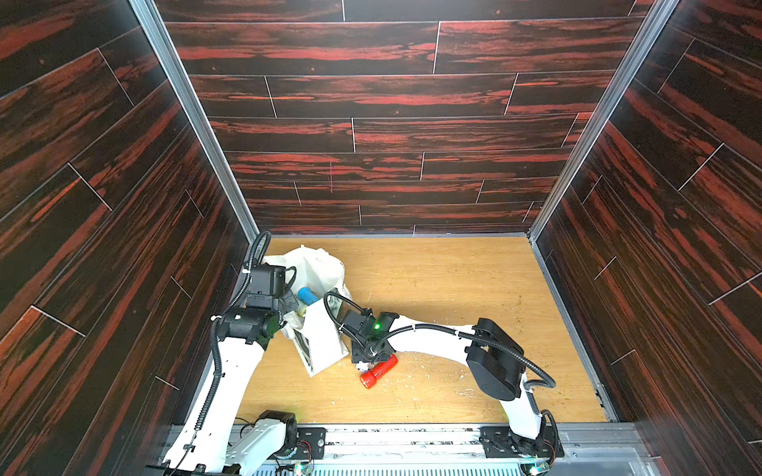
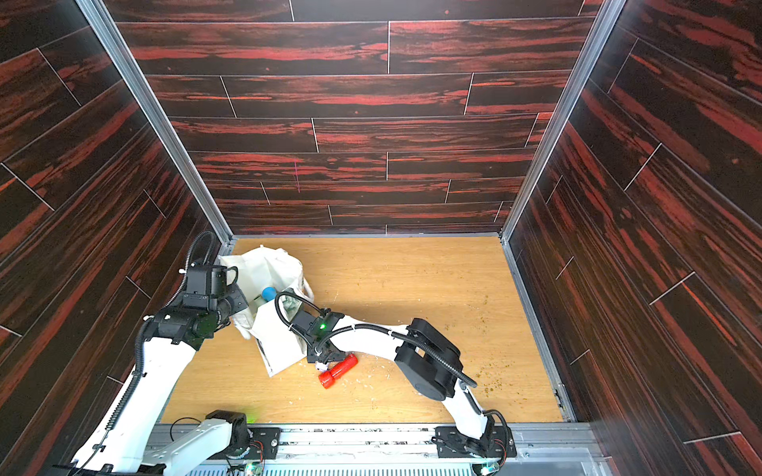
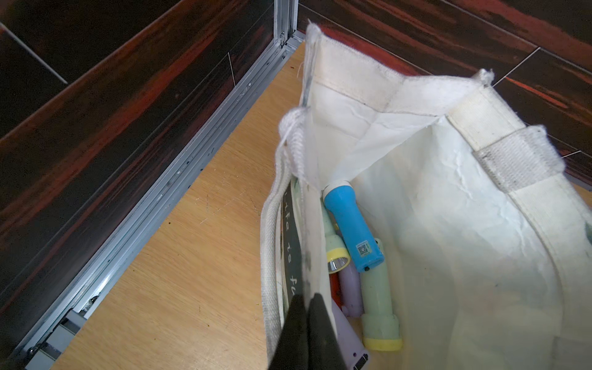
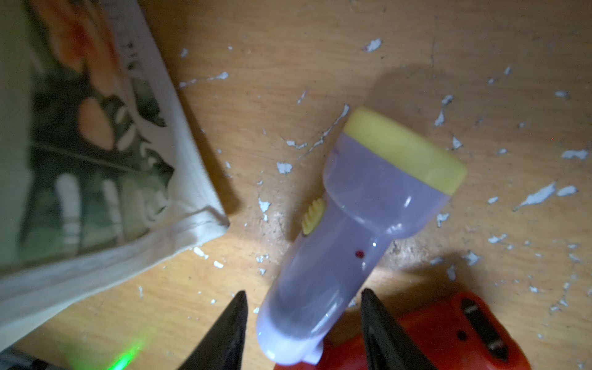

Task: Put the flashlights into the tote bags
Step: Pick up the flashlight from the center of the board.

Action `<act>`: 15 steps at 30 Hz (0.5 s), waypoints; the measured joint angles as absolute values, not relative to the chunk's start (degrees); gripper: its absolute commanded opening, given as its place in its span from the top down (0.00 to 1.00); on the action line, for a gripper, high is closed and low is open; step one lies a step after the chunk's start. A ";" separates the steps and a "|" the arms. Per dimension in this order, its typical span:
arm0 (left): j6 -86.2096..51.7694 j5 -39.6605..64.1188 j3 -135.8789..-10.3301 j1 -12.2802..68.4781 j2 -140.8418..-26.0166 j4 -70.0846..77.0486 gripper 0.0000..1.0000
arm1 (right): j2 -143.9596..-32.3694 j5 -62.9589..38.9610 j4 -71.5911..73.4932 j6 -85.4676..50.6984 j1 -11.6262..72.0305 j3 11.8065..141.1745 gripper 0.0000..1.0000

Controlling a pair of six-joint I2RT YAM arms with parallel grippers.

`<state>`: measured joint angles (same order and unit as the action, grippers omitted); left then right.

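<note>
The off-white tote bag (image 1: 323,346) (image 2: 277,348) stands open at the table's left. My left gripper (image 3: 307,295) is shut on its printed side's rim (image 3: 304,224), holding the mouth up. Inside lie a blue flashlight (image 3: 352,230) (image 1: 307,294), pale green ones (image 3: 378,304) and a lilac one (image 3: 350,288). Beside the bag's bottom corner (image 4: 198,221), a lilac flashlight (image 4: 362,217) with a yellow head lies on the table. My right gripper (image 4: 302,294) (image 1: 363,362) straddles its tail end, open, with a gap on each side. A red flashlight (image 1: 379,370) (image 2: 338,371) (image 4: 448,330) lies right beside it.
Dark wood-pattern walls (image 1: 123,206) close the table on three sides, and a metal rail (image 3: 179,179) runs close behind the bag. White flecks (image 4: 538,195) litter the wooden tabletop (image 1: 453,280) around the loose flashlights. The arm bases stand on the front rail (image 1: 404,437).
</note>
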<state>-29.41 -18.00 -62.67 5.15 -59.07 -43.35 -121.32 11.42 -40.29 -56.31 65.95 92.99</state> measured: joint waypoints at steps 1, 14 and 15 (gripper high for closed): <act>-29.41 -17.98 -62.67 5.15 -59.07 -43.35 1.00 | -121.67 11.35 -40.29 -56.27 65.87 93.23 0.44; -29.41 -17.76 -62.67 5.15 -59.07 -43.31 1.00 | -125.40 10.92 -40.27 -55.51 65.58 96.57 0.48; -29.41 -17.76 -62.67 5.15 -59.07 -43.31 1.00 | -125.64 10.90 -40.23 -55.46 65.54 96.71 0.48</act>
